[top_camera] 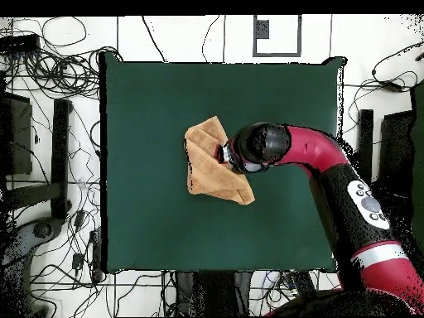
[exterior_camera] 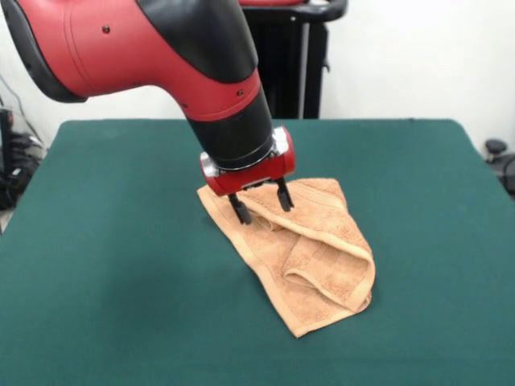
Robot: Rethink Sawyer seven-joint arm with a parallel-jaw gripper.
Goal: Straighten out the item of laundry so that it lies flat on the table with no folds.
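Note:
The orange-tan towel (exterior_camera: 310, 253) lies crumpled near the middle of the dark green table (exterior_camera: 113, 265), with a thick fold rolled over along its right side and near corner. In the overhead view the towel (top_camera: 207, 166) shows as a folded, roughly triangular heap on the table (top_camera: 141, 215). My gripper (exterior_camera: 261, 206) stands over the towel's far end, its two black fingers (exterior_camera: 241, 211) apart and their tips down at the cloth. In the overhead view the gripper (top_camera: 224, 154) is mostly hidden under the arm's wrist. No label shows.
The red and black arm (top_camera: 331, 161) reaches in from the table's right side in the overhead view. Cables and stands (top_camera: 50, 166) lie on the floor around the table. A black frame (exterior_camera: 294, 60) stands behind the table's far edge.

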